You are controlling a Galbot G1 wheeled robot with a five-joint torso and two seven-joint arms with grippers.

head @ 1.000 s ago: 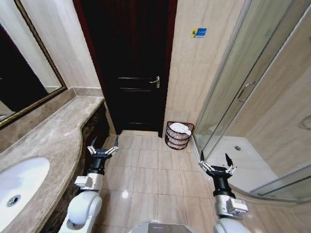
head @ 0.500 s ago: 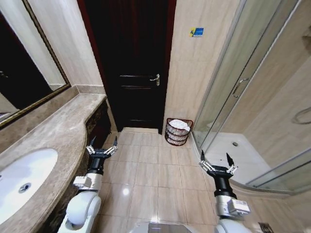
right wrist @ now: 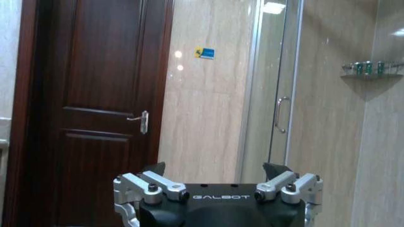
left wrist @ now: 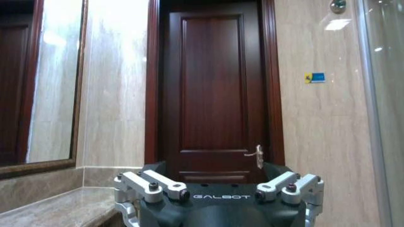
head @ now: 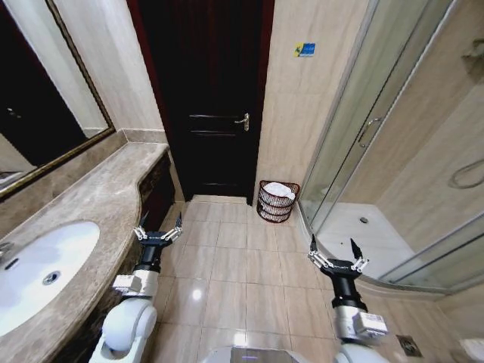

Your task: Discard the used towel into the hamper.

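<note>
Head view has shifted: the hamper now looks smaller, at frame centre by the door, white towel already inside. My left gripper and right gripper hang wide open, empty; the task seems finished.

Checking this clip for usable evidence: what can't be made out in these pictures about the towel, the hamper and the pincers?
- Hamper, head view: far off by the door; something white lies in it, too small to tell if it is the towel.
- Hamper's base: its footing on the floor is clear enough to judge.
- Left pincer and right pincer, both open and empty: in the wrist views their lower parts are cut off by the picture edge.
</note>
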